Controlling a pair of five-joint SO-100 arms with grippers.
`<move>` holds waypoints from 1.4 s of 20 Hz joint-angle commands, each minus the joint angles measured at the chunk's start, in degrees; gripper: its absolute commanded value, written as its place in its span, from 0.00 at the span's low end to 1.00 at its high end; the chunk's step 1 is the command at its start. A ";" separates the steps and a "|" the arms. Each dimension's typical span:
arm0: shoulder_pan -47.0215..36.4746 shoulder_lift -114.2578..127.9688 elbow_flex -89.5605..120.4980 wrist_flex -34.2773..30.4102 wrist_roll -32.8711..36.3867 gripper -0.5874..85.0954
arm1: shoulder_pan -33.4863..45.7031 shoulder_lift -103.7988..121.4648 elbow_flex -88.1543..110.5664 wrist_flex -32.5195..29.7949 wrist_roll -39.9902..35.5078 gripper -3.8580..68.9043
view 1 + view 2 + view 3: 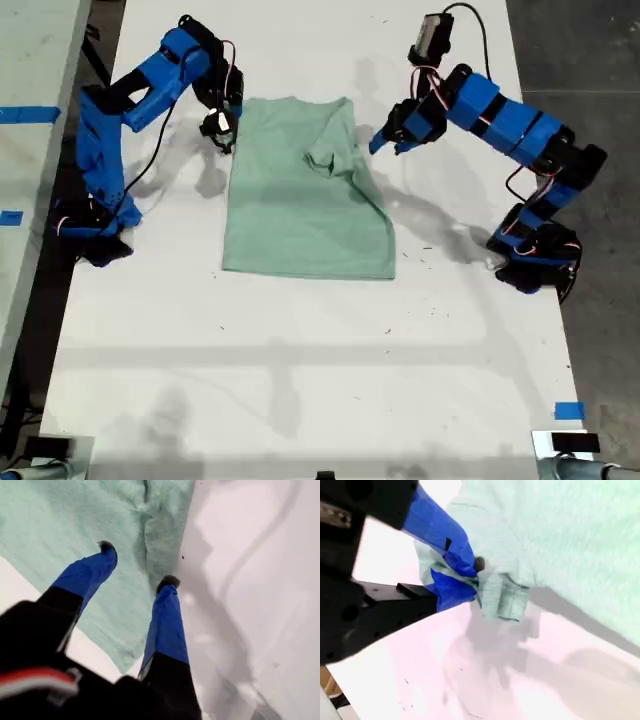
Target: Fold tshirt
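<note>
Second pincer (472, 575) (clamped) on tshirt (560, 540)

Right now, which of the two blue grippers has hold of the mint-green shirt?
My second gripper: jaws shut on a hemmed edge of the pale mint-green cotton tshirt. My first gripper hangs open above the fabric.

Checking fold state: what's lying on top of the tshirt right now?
On the tshirt, one sleeve lies folded inward. My second gripper pinches the other sleeve; my first gripper is open above it. Anything beneath is hidden.
</note>
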State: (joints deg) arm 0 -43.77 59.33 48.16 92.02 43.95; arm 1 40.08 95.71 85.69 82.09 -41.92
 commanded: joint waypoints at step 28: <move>16.70 11.51 6.77 -3.78 -2.46 0.27 | -1.67 20.65 18.54 -1.93 0.18 0.29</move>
State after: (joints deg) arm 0 -27.51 59.85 50.10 84.55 42.80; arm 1 40.17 112.68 104.50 80.24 -41.75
